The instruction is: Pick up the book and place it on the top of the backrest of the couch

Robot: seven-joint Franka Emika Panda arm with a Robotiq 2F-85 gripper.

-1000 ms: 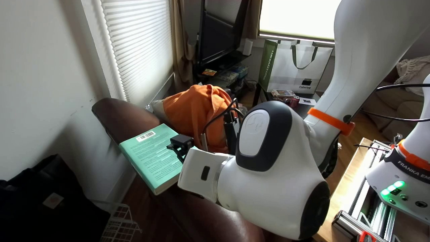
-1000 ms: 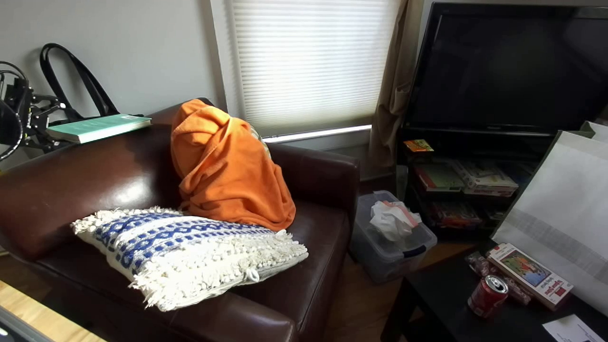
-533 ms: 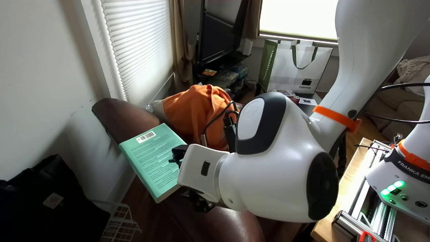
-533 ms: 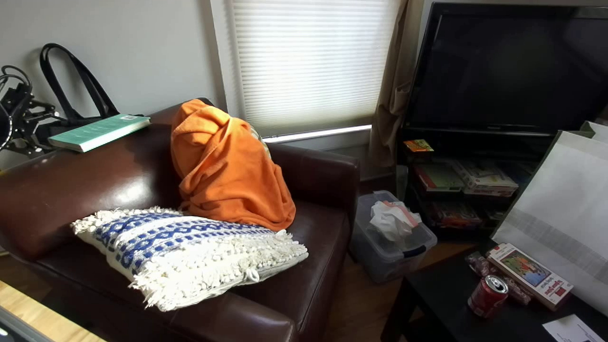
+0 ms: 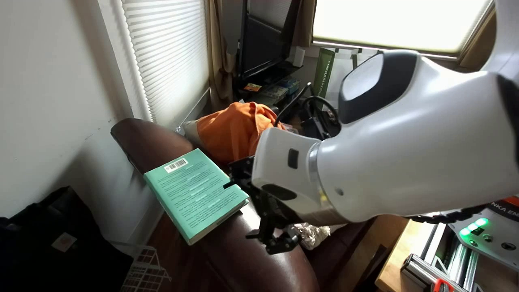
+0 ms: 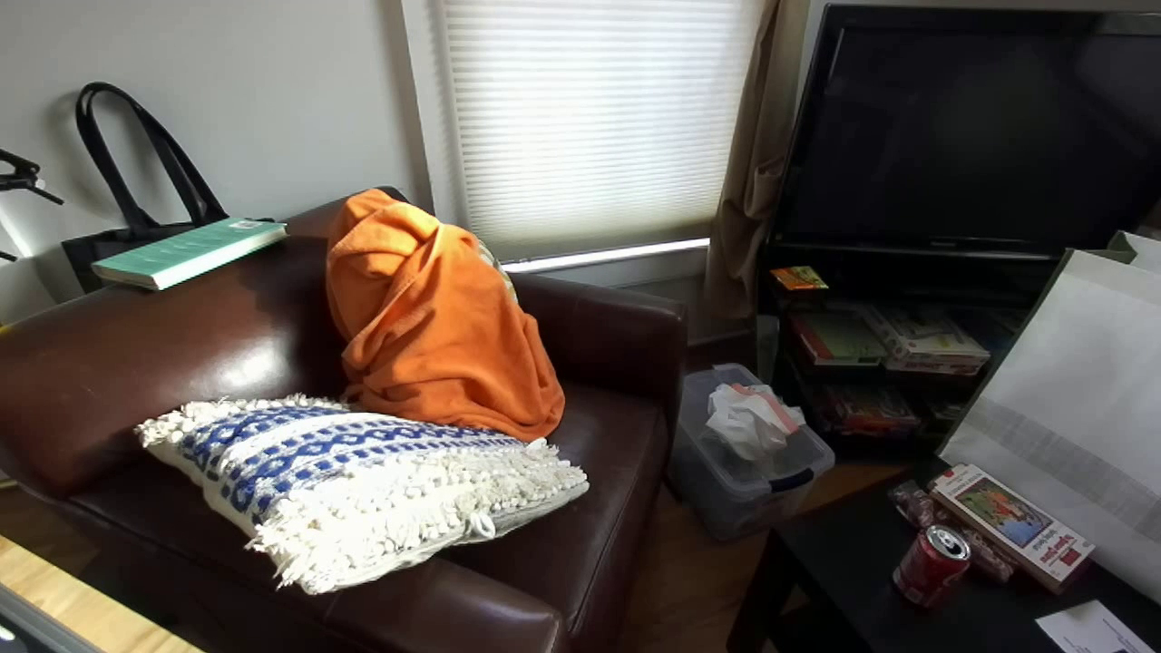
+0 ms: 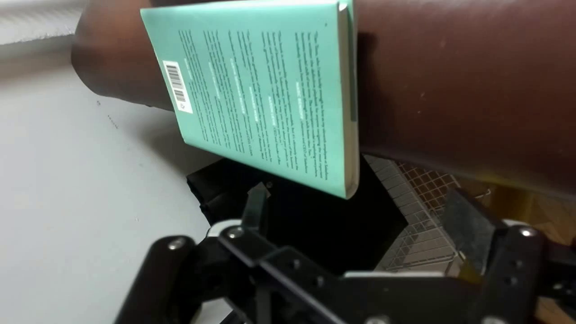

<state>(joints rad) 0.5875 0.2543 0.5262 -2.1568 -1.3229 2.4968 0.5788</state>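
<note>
The mint-green book (image 5: 196,194) lies back cover up across the top of the brown leather couch's (image 5: 152,140) backrest. In the wrist view the book (image 7: 261,94) reaches past the backrest (image 7: 468,81) on the wall side. In an exterior view the book (image 6: 190,254) rests on the couch's backrest (image 6: 209,336), fairly level. My gripper (image 5: 240,209) is open and empty, clear of the book's near end. In the wrist view the fingers of the gripper (image 7: 360,209) are wide apart with nothing between them. Only fingertips show at the left edge of an exterior view.
An orange cloth bundle (image 6: 444,326) and a blue-and-white pillow (image 6: 363,490) are on the couch. A black bag (image 5: 61,243) and a white wire basket (image 5: 146,269) stand behind the backrest by the wall. A low black table (image 6: 853,562) holds a can (image 6: 932,567).
My gripper was open at the book's near end and has drawn back away from it. The book's near end sank slightly onto the backrest and then stayed still.
</note>
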